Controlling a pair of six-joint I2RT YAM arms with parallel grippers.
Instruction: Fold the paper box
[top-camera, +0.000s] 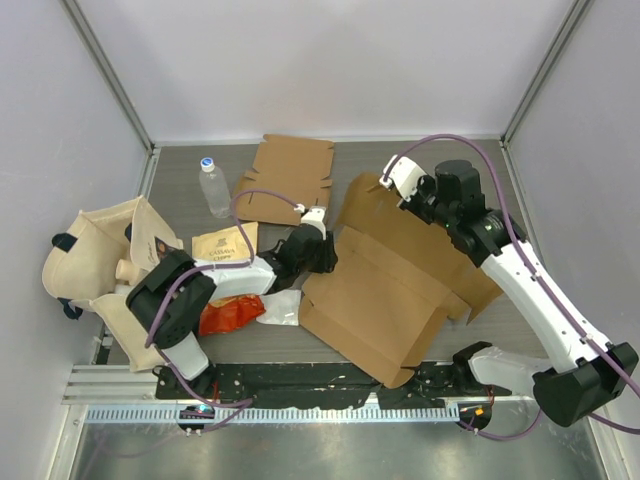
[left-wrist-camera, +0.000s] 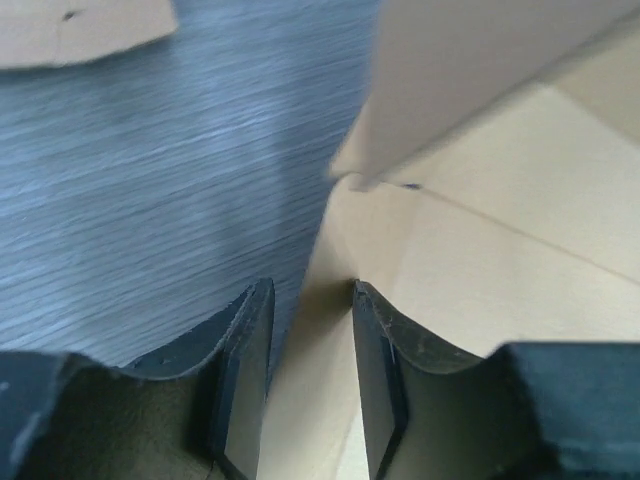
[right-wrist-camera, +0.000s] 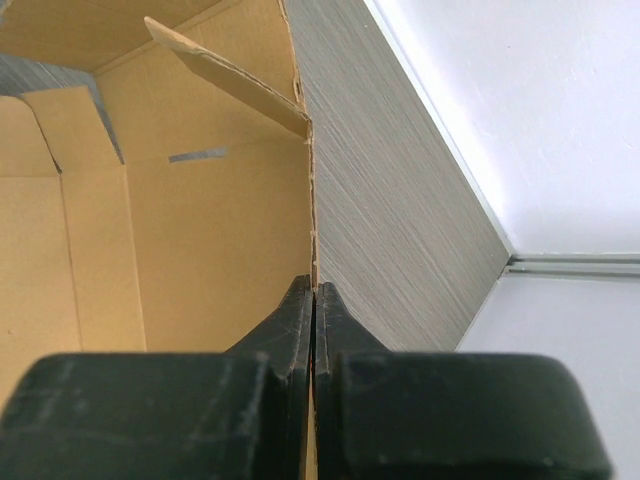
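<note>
Right gripper: black fingers were pressed together, pinching the thin upright edge of the brown corrugated cardboard box at its far corner. Just right of that edge, the bare grey brushed-metal table ran to the white enclosure wall, leaving open room on that side. A loose flap stood tilted above the pinched edge. The inner faces showed fold creases and one narrow slot.

Left gripper: fingers were spread, with nothing clamped. The box's left edge ran between them, one finger over cardboard and the other over the table. A raised flap stood tilted just ahead.

Top view: the box lay mostly unfolded across the middle and right of the table, between the two arms. Its near panels lay flat and its near corner reached the black base rail. Bare table showed along the far edge and in the far right corner.

A second flat cardboard blank lay at far centre, just beside the box. A clear plastic bottle with a blue cap was to its left.

A cream cloth bag slumped at the left edge; its contents could not be told. A tan paper packet, a red-orange packet and a white plastic packet lay around the left arm, crowding the box's left side.
</note>
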